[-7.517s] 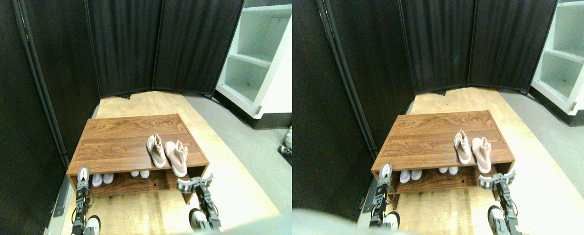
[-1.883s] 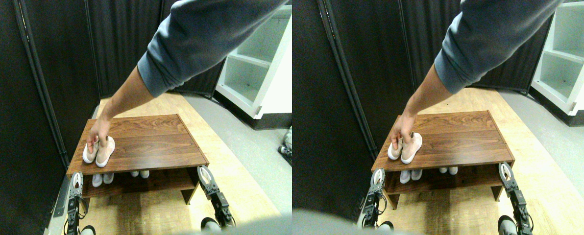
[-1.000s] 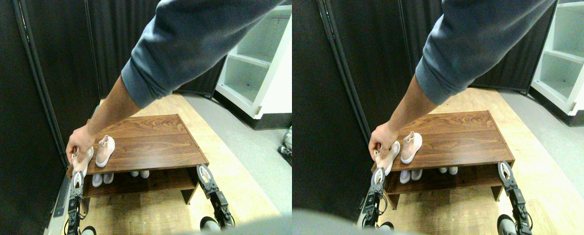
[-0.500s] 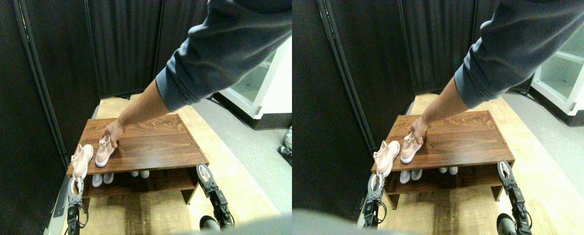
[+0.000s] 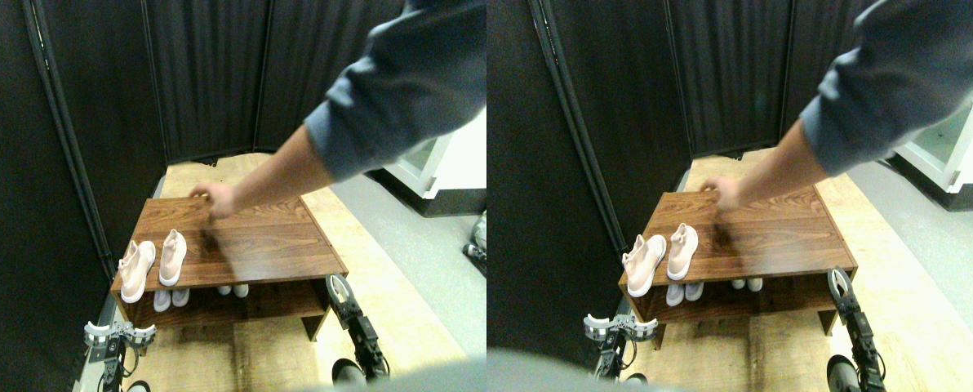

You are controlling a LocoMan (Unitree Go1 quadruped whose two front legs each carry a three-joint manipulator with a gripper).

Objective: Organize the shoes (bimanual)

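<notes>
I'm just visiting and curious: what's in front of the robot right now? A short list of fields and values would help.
Furniture: low wooden rack with an under-shelf
On top, left end: pinkish-white shoes, side by side, the left one overhanging the front edge
Under-shelf: pale shoe toes and another pair peeking out
Person: hand above the rack's back, touching no shoe
Left gripper: fingers spread, below the rack's left corner, holding nothing
Right gripper: by the front right corner

2 shoes on rack top left; 4 below.
</notes>
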